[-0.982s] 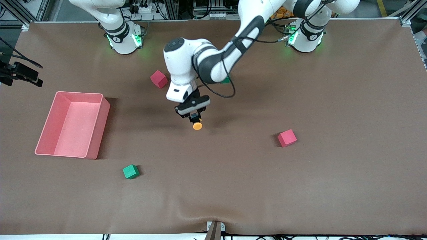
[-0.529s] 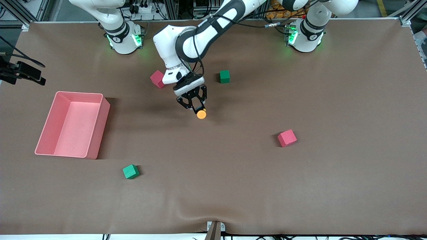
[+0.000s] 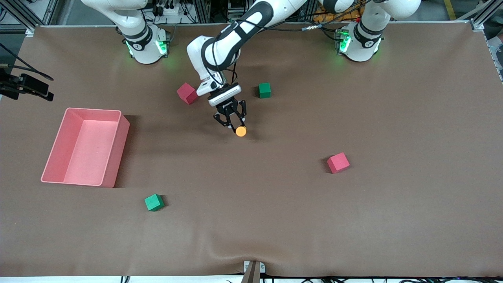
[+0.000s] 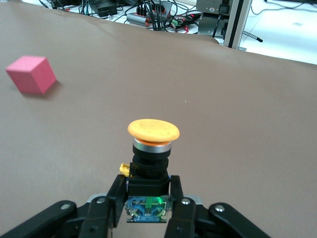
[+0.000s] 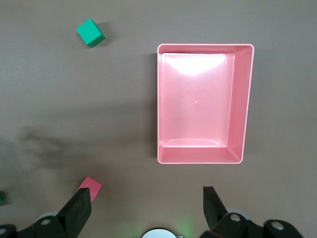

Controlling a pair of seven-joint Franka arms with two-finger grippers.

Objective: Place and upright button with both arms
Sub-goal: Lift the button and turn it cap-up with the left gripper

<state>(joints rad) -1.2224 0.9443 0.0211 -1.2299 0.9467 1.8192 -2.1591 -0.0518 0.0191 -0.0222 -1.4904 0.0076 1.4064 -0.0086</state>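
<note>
The left arm reaches from its base across the brown worktop (image 3: pixel 353 220) toward the middle, its left gripper (image 3: pixel 234 125) pointing down over the bare surface between two cubes. The gripper's black fingers (image 4: pixel 176 203) are clamped on the black cylindrical body of the button (image 3: pixel 240 131), whose round orange cap (image 4: pixel 153 130) points away from the wrist. In the left wrist view the cap sits level above the body, and a small green light glows at the base of the body between the fingers. The button does not touch the worktop.

Beside the left arm's wrist, toward the right arm's end, lies a red cube (image 3: pixel 187 93); toward the left arm's end lies a green cube (image 3: pixel 265 90). A second red cube (image 3: pixel 338 162) lies nearer to the front camera, toward the left arm's end, well apart from the button. A second green cube (image 3: pixel 154 202) lies nearer still, toward the right arm's end. A pink rectangular bin (image 3: pixel 118 149) stands toward the right arm's end of the worktop.

The right arm waits near its base; its right gripper (image 5: pixel 148 210) is held high with its fingers apart and nothing between them, looking down on the pink bin and a green cube.
</note>
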